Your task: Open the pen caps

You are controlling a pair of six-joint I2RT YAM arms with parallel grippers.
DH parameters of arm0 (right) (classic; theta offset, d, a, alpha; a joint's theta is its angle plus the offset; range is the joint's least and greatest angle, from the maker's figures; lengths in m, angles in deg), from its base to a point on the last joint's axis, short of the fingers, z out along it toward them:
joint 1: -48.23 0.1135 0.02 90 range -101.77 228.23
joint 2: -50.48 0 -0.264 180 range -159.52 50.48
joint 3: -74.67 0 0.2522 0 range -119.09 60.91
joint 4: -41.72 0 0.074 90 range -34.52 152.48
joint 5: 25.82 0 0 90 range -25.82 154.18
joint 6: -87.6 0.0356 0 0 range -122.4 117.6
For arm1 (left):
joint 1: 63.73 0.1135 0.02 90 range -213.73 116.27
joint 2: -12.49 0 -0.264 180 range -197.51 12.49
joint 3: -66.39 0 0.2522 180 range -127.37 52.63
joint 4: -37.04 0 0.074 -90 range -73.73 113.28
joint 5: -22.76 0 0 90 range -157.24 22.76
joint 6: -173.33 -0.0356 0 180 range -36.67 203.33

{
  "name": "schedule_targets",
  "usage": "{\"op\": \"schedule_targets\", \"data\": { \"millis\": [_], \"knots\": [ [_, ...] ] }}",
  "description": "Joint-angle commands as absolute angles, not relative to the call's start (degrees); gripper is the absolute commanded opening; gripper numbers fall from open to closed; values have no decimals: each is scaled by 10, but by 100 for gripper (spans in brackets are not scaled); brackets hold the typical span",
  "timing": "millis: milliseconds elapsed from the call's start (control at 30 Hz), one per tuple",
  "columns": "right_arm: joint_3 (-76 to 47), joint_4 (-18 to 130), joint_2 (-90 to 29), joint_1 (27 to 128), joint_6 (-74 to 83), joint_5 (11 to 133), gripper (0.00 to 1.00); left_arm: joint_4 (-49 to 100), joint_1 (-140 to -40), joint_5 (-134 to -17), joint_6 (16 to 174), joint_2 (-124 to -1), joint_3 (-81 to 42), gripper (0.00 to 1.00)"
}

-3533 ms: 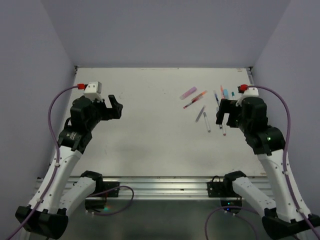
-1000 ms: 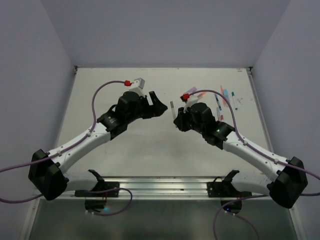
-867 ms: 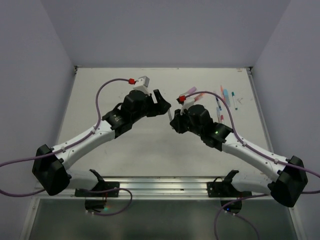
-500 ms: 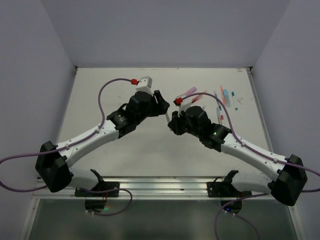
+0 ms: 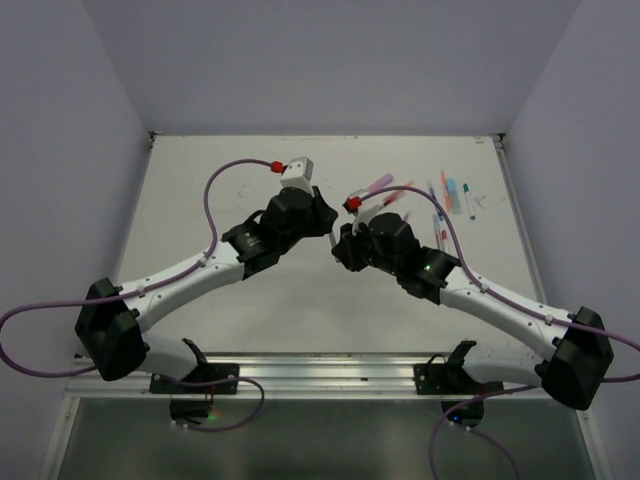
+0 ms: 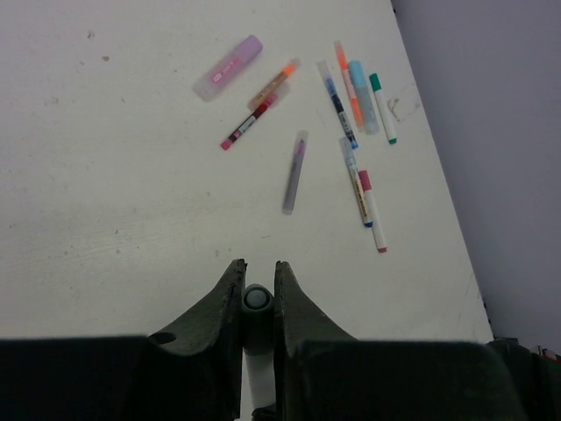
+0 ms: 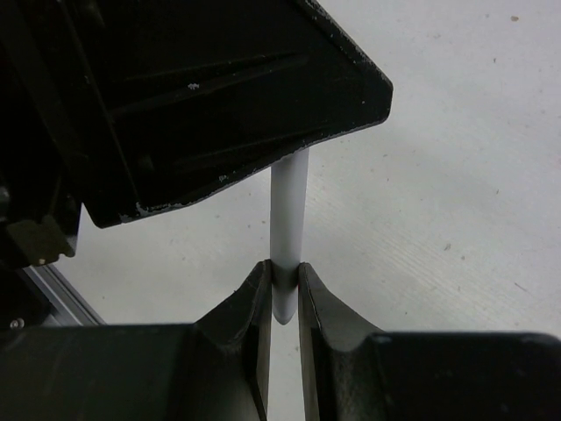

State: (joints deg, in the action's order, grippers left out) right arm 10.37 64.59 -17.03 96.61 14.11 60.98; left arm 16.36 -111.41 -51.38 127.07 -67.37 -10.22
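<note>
In mid-frame of the top view, the right gripper [image 7: 282, 279] was clamped on a white pen [image 7: 288, 210]. The left gripper [image 6: 257, 279] pinched what looked like its grey cap [image 6: 256, 299], presumably to pull them apart. The other pens [image 6: 294, 173] lay upper right.

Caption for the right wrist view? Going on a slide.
Right gripper, fingers shut on a thin white plastic pen whose far end runs behind the black left gripper, over the white table.
</note>
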Motion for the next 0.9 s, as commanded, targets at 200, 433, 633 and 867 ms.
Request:
{"op": "schedule_targets", "data": {
  "millis": [200,433,633,867],
  "knots": [
    [140,559,-142,968,134,639,49,222,-1117,-486,1275,-638,-78,0],
    [143,533,-152,969,128,638,54,264,-1117,-493,1290,-590,-36,0],
    [135,514,-168,968,123,661,51,279,-1118,-500,1303,-574,-19,0],
    [129,508,-169,968,113,667,29,278,-1118,-502,1308,-576,-20,0]
  ]
}}
